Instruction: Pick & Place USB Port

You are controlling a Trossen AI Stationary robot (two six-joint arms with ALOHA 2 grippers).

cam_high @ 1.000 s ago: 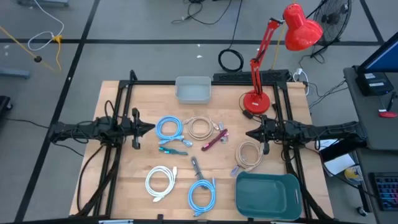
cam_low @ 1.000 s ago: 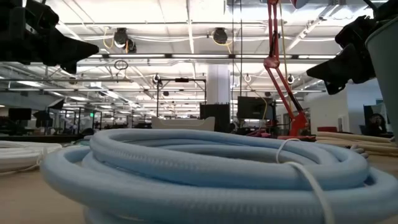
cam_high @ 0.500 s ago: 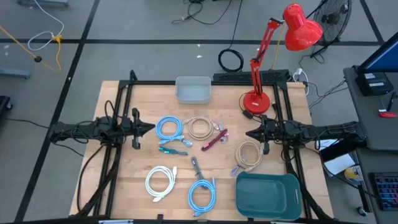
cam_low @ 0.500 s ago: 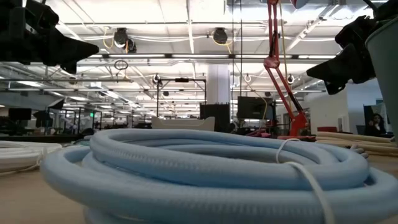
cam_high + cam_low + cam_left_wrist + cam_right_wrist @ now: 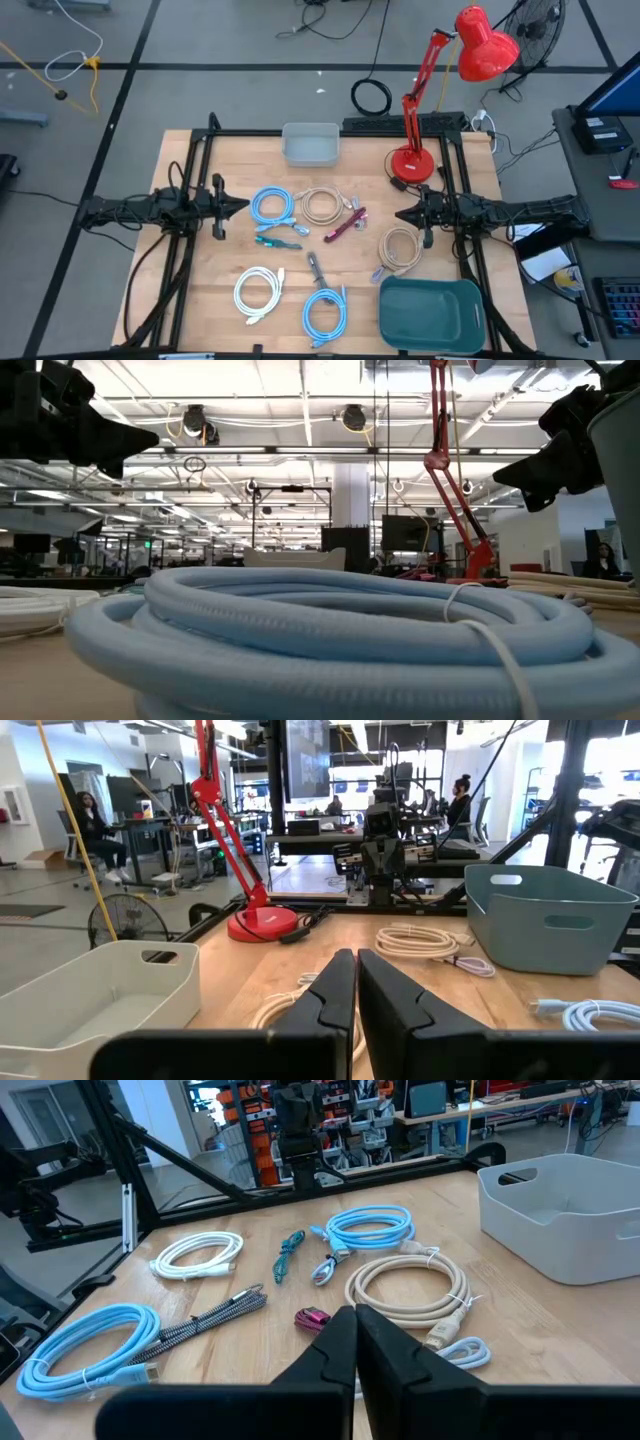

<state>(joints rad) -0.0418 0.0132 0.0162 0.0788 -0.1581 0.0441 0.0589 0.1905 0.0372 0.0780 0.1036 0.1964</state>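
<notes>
Nothing started. Left gripper [image 5: 243,206] and right gripper [image 5: 399,214] hover at the table's [image 5: 190,300] side edges, both closed, empty. Cables [image 5: 322,205] lie mid-table, untouched; green bin [image 5: 432,312] empty at the front edge.

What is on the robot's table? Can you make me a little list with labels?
Left hand: shut, empty, hovering at the table's left side
Right hand: shut, empty, hovering at the right side
Cables: coiled light blue cable, coiled white cable, coiled beige cable
Bins: pale grey plastic bin, dark green plastic bin
Lamp: red desk lamp
</notes>
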